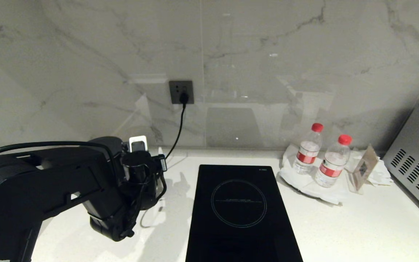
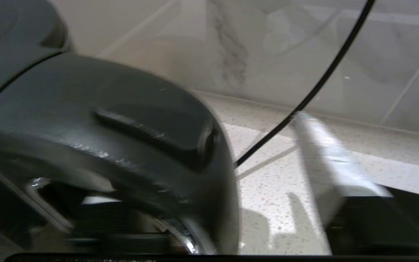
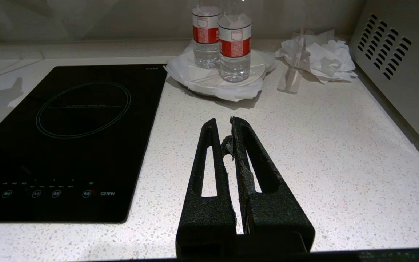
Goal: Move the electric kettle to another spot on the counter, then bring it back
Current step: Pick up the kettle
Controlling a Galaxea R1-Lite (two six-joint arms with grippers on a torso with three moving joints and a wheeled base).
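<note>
The electric kettle (image 2: 122, 138) fills the left wrist view up close: glossy black, its flat lid and a raised ridge on top catching the light, a chrome glint low at the rim. From the head view only its dark upper part (image 1: 136, 162) shows, standing upright behind the arm near the back wall. The bench (image 1: 358, 225) beneath is white, finely speckled stone with a low upstand.
</note>
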